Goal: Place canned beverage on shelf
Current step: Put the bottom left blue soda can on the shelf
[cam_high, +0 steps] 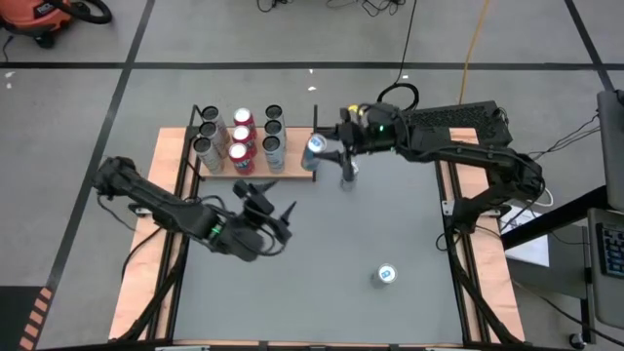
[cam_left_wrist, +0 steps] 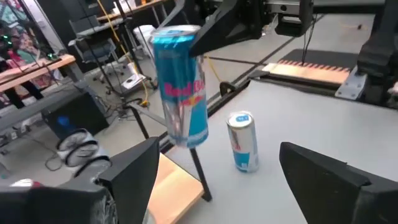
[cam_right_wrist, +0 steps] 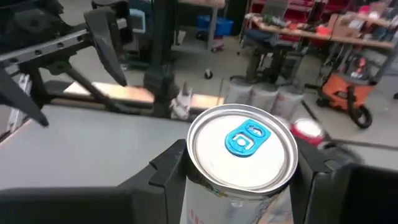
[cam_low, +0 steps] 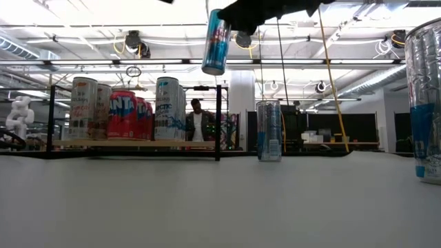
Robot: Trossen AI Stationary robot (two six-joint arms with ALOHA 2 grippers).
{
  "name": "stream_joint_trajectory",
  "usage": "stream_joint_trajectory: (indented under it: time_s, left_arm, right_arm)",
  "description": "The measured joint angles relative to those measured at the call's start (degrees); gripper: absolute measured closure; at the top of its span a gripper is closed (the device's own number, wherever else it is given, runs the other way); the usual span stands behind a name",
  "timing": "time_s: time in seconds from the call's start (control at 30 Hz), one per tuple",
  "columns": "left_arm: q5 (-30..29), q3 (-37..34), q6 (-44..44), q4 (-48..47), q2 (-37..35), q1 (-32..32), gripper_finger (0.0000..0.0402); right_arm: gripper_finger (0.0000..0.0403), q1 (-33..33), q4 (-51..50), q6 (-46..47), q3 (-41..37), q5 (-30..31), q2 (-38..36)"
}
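My right gripper [cam_high: 322, 148] is shut on a blue and silver can [cam_high: 313, 152], held in the air by the right end of the wood-grain shelf [cam_high: 292, 166]. The low view shows this can [cam_low: 216, 41] high above the table and tilted. Several silver and red cans [cam_high: 239, 141] stand on the shelf. A second blue can [cam_low: 269, 131] stands on the table just right of the shelf. A third [cam_high: 387, 275] stands near the front right. My left gripper [cam_high: 278, 219] is open and empty over the table's left middle. My right gripper pinches the can between its two fingers [cam_right_wrist: 165, 171] at its upper wall, just below the top rim [cam_right_wrist: 205, 180]. The fingers come from the table's right side, slanting a little downward. The can hangs below them, lifted clear and tilted, its tab end up.
The shelf's thin black corner post [cam_left_wrist: 199, 168] stands just under the held can. Wooden strips [cam_high: 487, 263] run along the table's sides. The grey tabletop [cam_high: 322, 263] lies between the arms. A person [cam_low: 198, 124] stands in the room far behind the table.
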Motion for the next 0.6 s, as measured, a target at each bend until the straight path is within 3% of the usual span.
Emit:
stream_joint_trajectory:
  time_s: [0.33,0.6]
  left_arm:
    - [8.16,-0.02,7.26,-7.26,-15.44,4.89,0.0073]
    - [12.81,-0.02,12.59,-11.57,-24.86,12.35,0.0073]
  right_arm:
    - [0.0253,-7.76,-10.12,-4.45,15.53,-10.0,5.9]
    - [0.0253,-14.73,-4.5,-5.97,22.04,-19.19,15.57]
